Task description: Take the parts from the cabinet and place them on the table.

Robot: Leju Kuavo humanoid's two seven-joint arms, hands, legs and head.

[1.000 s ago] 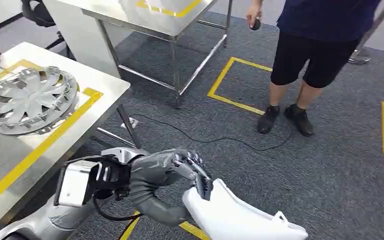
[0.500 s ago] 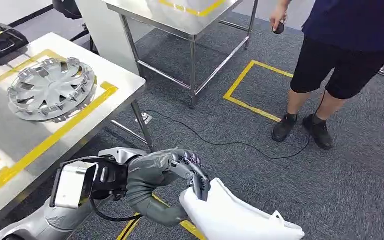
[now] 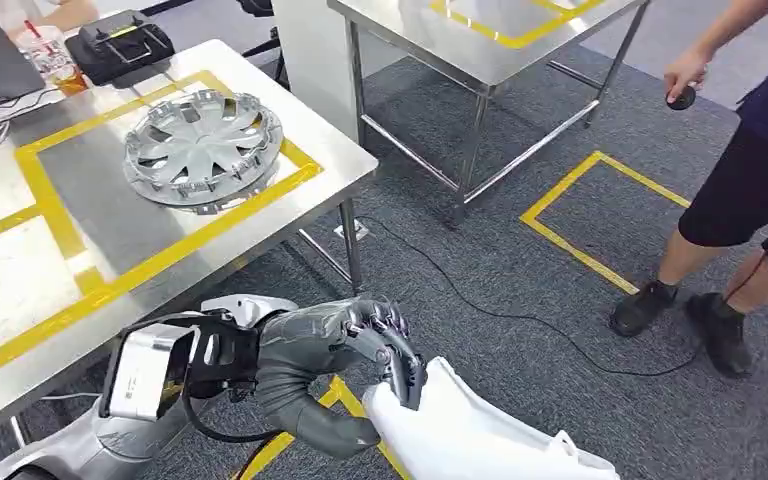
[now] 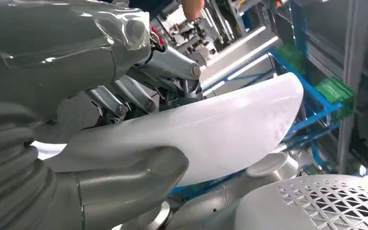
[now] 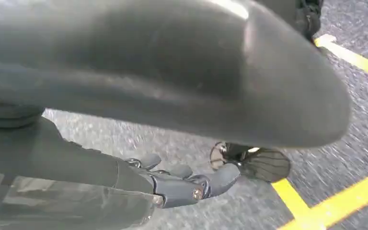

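Note:
My left hand (image 3: 360, 345) grips one end of a white curved plastic part (image 3: 470, 435), low in the head view and above the carpet. The left wrist view shows the same white part (image 4: 220, 134) pinched between thumb and fingers of the left hand (image 4: 100, 96). The steel table (image 3: 20, 290) with yellow tape frames stands at the left. A silver hubcap (image 3: 200, 148) lies on it inside one frame. My right hand (image 5: 187, 184) hangs over the carpet, fingers loosely apart and holding nothing.
A person (image 3: 750, 190) in dark shorts stands at the right holding a small black object. A black cable (image 3: 520, 320) runs across the carpet. A second steel table (image 3: 480, 50) stands behind. A black bag (image 3: 120, 45) and a cup (image 3: 55, 65) sit at the table's far side.
The whole view has swung left: the table and hubcap now sit nearer the middle and the person nearer the right edge. My left hand still holds the white part the same way.

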